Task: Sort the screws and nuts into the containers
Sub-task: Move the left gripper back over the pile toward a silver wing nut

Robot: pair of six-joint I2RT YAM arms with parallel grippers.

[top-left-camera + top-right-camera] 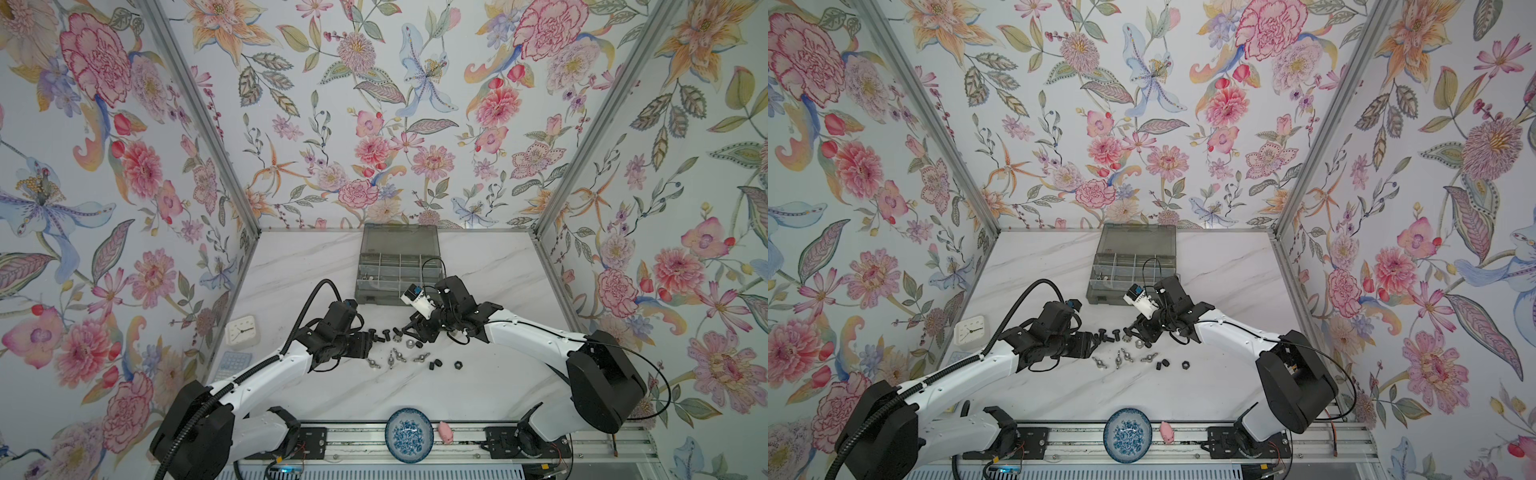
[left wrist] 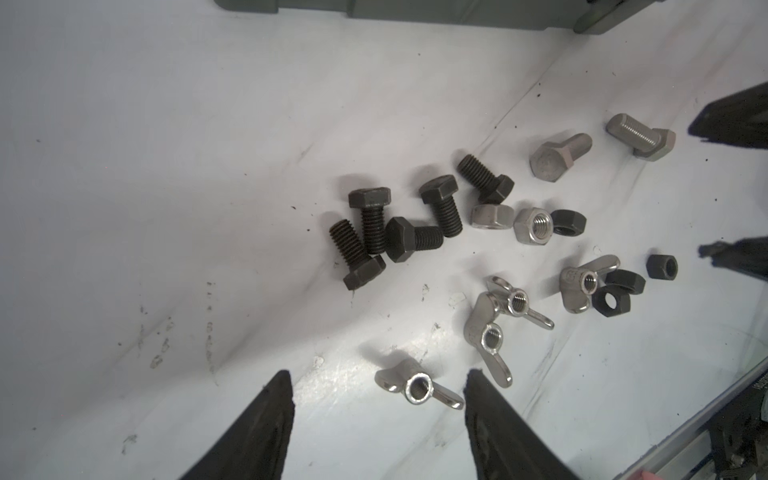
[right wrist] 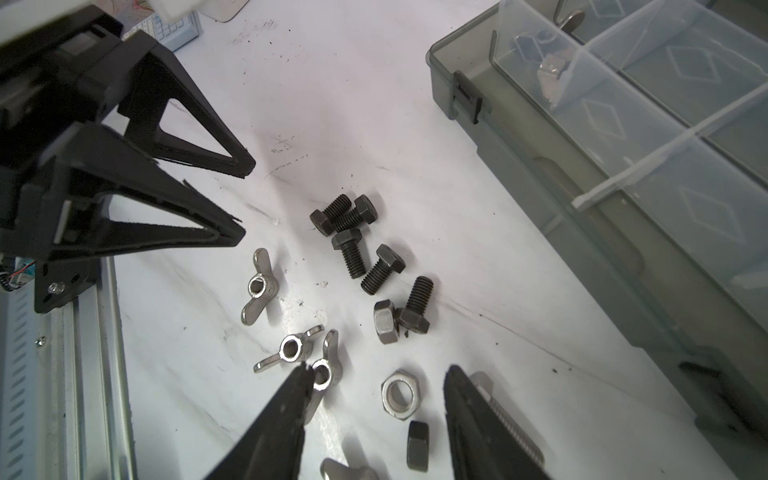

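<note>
Loose screws and nuts lie in the middle of the marble table, between my two grippers. Several black screws are clustered, with two silver screws beyond them. My left gripper is open low over the table, and a silver wing nut lies between its fingertips, untouched. My right gripper is open too. A silver hex nut and a black hex nut lie between its fingers. The grey organizer box with the containers stands open behind the pile.
One container holds a few metal pieces. A blue-and-white bowl and a small pink thing sit at the front rail. A white clock and a calculator lie at the left wall.
</note>
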